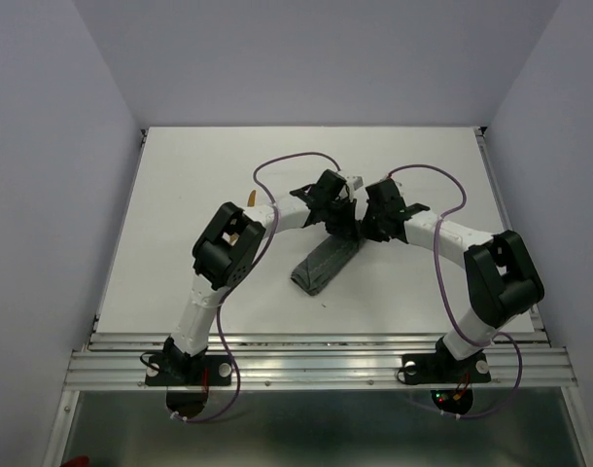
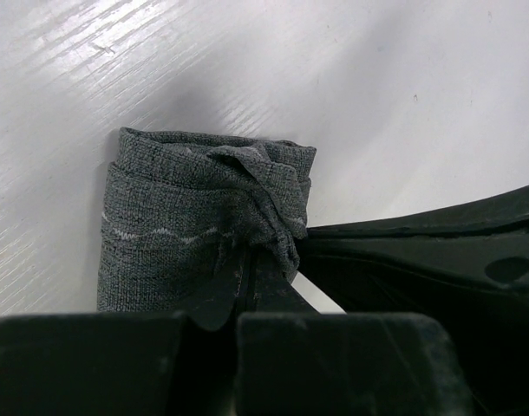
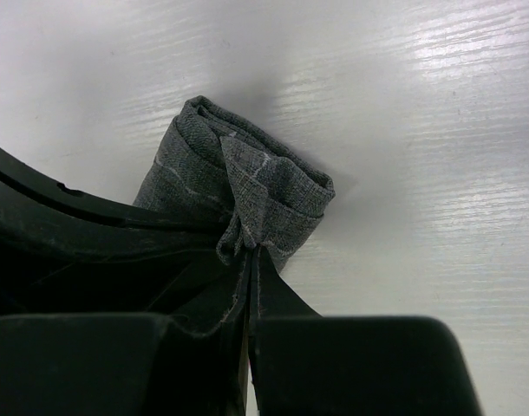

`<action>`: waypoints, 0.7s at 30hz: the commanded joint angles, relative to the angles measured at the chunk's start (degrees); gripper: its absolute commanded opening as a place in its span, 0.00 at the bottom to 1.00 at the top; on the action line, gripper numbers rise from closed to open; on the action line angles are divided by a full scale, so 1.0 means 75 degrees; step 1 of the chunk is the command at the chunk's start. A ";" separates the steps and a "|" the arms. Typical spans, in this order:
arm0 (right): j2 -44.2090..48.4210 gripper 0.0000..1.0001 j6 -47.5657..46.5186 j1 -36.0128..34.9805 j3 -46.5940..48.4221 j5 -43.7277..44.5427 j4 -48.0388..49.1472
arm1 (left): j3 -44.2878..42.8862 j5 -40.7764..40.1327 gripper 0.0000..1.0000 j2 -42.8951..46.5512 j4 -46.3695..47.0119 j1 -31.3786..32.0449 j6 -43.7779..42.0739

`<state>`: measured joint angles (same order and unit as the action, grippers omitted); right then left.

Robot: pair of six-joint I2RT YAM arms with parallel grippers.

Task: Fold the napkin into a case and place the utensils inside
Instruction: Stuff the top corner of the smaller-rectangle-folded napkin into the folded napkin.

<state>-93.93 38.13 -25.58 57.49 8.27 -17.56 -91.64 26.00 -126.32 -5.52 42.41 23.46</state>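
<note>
Napkin (image 1: 321, 268): narrow folded strip on counter (image 1: 180, 214), long axis trailing from both end effectors toward the arm bases
Left end effector (image 2: 244, 282): closed, pinching strip's end
Right end effector (image 3: 250, 264): closed, pinching same end
Nearer arm: neither

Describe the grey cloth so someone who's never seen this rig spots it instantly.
On the white table, look to the middle, where the left gripper and the right gripper meet. The napkin lies there as a narrow folded strip, its far end pinched by both. It is the only soft, mottled grey thing, with a pale stitched line, unlike the hard black grippers.
</note>
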 commanded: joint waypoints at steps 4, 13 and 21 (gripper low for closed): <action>0.0313 0.01 -0.0010 -0.0034 0.0033 -0.0271 0.0350 | -0.0462 -0.0067 0.00 -0.0102 -0.0224 0.0251 -0.0058; 0.0325 0.01 0.0072 -0.0034 -0.0154 -0.0107 0.0303 | -0.0040 -0.0443 0.06 0.0624 -0.0330 0.0263 -0.0128; 0.0407 0.01 0.0072 -0.0034 -0.0166 -0.0048 0.0279 | 0.0171 -0.0829 0.36 0.1151 -0.0448 0.0263 -0.0175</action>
<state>-93.51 38.39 -25.58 56.29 7.55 -17.52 -91.15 21.87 -124.75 -8.23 43.88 22.96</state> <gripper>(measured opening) 0.015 0.361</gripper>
